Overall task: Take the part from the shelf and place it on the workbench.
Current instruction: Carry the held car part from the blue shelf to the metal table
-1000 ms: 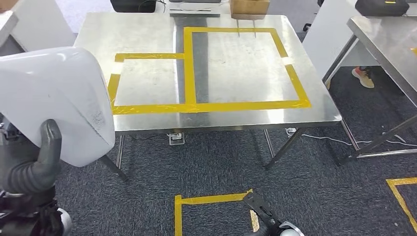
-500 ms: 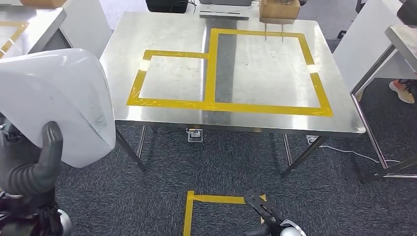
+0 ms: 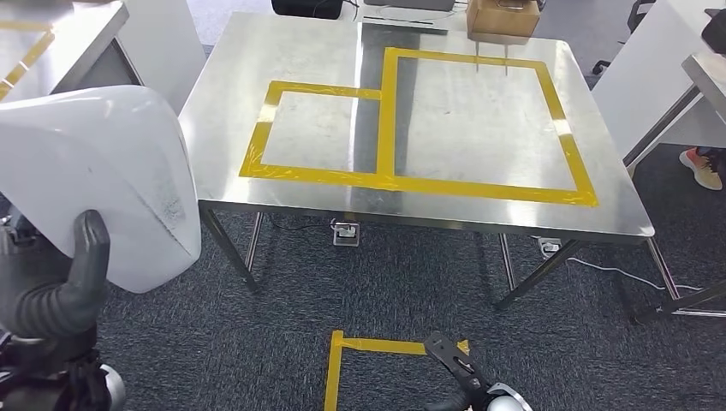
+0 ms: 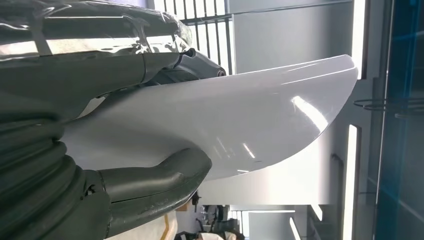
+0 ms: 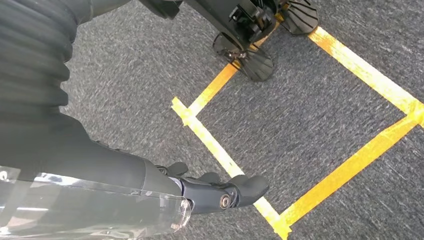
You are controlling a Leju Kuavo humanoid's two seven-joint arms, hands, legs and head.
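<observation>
Lab: taped steel workbench (image 3: 428, 111), taped carpet (image 3: 282, 325)

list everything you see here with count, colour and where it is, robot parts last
part: 1, white, curved shell, held in the left hand, off the table
workbench: 1, bare steel, ahead of the robot
tape outlines: 2 joined, yellow, on the workbench top
cardboard box: 1, brown, far edge of the workbench
floor tape square: 1, yellow, on the grey carpet near the robot
shoe: 1, orange and white, a person's, far right on the floor
left hand: 1, dark grey, grips the part
right hand: 1, dark, hangs over the floor, holding nothing
</observation>
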